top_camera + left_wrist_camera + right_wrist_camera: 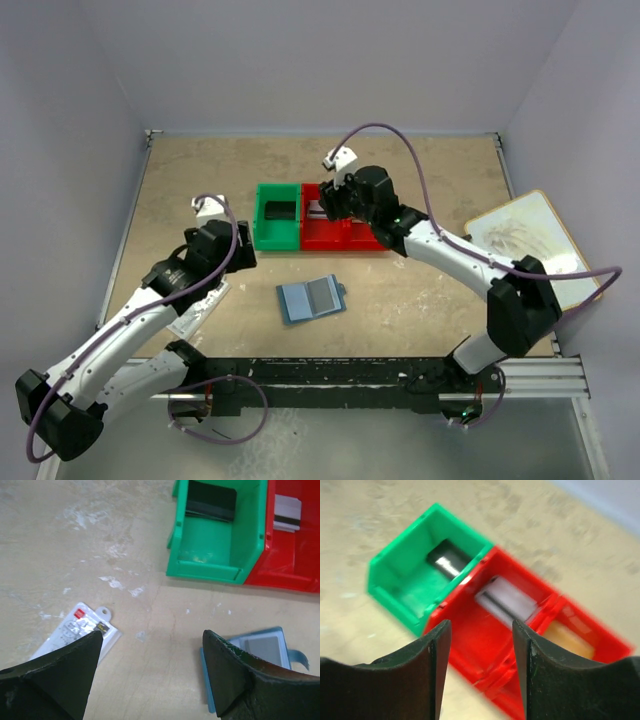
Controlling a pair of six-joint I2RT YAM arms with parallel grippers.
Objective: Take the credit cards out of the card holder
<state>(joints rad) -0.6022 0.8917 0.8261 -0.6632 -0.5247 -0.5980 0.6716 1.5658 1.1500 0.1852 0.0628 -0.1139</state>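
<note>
Nearest the arm bases, at the middle of the table (430, 290), the card holder (293, 302) lies opened flat, lighter blue inside up. A grey card (322, 295) sits on its right half. Whether it is tucked into a slot or only lying on top, I cannot tell.

From the holder, at about 10 o'clock, the left jaws hang above the table. They are spread wide and empty, touching nothing. Partly beneath that arm, at 9 o'clock from the holder, lies a white packet (75, 630) with red marks, which is no part of the job.

Farther off, at 12 o'clock from the holder, the green bin (278, 238) and the red bin (350, 240) stand touching side by side. A dark card (447, 560) lies in the green bin and a silver-grey card (507, 600) in the red one. A gold card (567, 637) lies in a second red bin (615, 652) at the first one's 3 o'clock side.

The right jaws hover over the red bin, apart, with nothing between them. The silver-grey card lies below, out of their grip.

By my reading, three credit cards are out and sorted, so the task is well along. What is left is the grey card at the holder. If that is the last one, a single pick remains. A thin card lying flat may be hard to get under.
</note>
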